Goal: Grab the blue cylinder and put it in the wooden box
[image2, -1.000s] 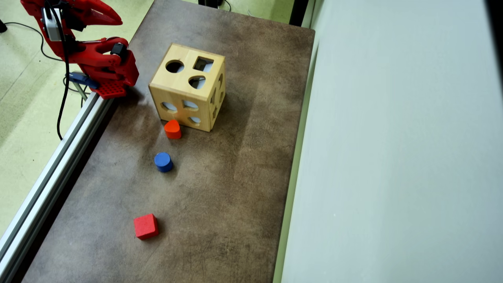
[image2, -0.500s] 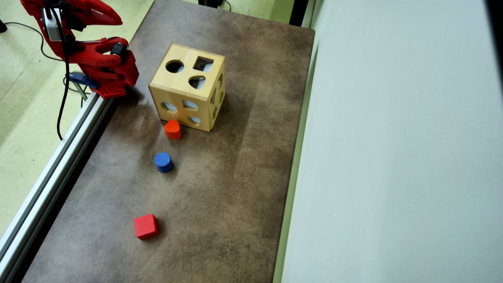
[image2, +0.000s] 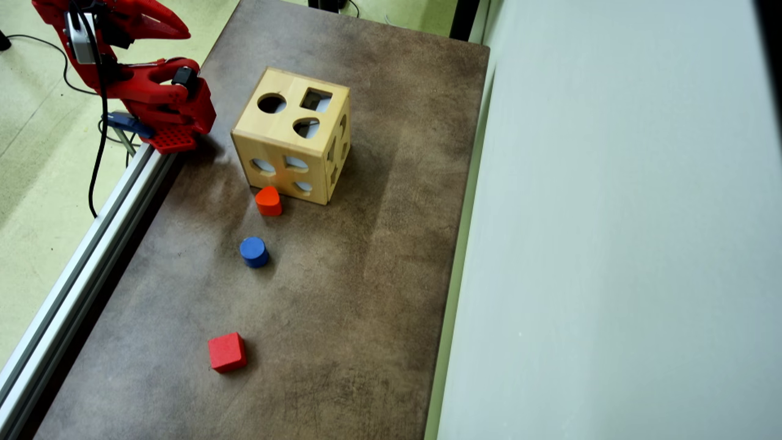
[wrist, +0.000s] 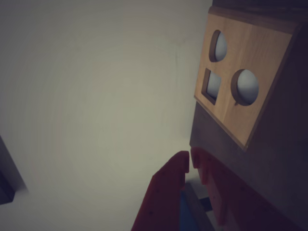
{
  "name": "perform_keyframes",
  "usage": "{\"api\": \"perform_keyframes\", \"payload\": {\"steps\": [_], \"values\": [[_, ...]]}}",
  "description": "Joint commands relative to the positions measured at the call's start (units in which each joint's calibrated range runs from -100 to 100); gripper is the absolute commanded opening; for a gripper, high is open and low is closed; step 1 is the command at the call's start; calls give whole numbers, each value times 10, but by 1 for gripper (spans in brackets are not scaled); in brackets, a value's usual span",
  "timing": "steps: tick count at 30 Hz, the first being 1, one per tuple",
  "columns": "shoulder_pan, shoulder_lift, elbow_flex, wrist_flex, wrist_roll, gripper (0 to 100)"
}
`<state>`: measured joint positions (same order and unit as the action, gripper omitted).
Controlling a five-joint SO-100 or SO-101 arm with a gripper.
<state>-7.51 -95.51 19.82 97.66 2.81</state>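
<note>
The blue cylinder (image2: 253,251) stands on its flat end on the brown table, in front of the wooden box (image2: 293,143) in the overhead view and apart from it. The box's top face shows a round, a square and a rounded hole. My red gripper (image2: 185,29) is folded back over the arm's base at the table's far left corner, well away from the cylinder. In the wrist view the gripper (wrist: 190,161) has its tips almost touching with nothing between them, and the wooden box (wrist: 262,53) fills the upper right. The cylinder is out of the wrist view.
An orange-red rounded block (image2: 268,201) sits against the box's near side. A red cube (image2: 226,352) lies near the table's front. An aluminium rail (image2: 79,275) runs along the table's left edge; a pale wall (image2: 611,244) borders the right. A blue clamp (image2: 128,122) sits by the arm's base.
</note>
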Motion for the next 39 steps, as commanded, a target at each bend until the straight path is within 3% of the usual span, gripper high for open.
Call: {"api": "perform_keyframes", "payload": {"steps": [1, 13, 18, 26, 32, 39], "values": [[4, 0, 0, -1, 0, 2], [3, 26, -16, -4, 15, 5], [5, 142, -77, -3, 26, 11], [7, 359, -247, 2, 26, 12], [133, 461, -265, -2, 33, 12], [292, 574, -255, -2, 102, 12]]}}
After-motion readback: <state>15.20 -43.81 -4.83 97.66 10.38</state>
